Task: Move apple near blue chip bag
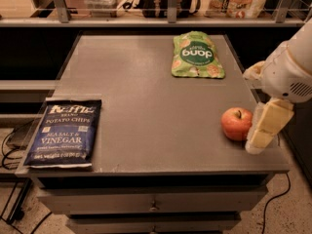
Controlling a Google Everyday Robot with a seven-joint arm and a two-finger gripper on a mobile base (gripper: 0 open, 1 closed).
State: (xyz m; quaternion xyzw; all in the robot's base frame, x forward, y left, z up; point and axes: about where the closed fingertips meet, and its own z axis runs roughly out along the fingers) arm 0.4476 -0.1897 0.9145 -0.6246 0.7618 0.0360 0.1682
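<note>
Robot's gripper (262,129) hangs at the right front edge of the grey table (146,106), its pale yellow end just beside the apple (237,123) and still higher than it, not touching it; whether it stands apart or together I cannot tell; the apple sits stem up near the table's right front corner; the blue chip bag (63,133) lies flat at the left front corner, well apart from the apple; a green snack pouch (197,55) lies flat toward the back.
</note>
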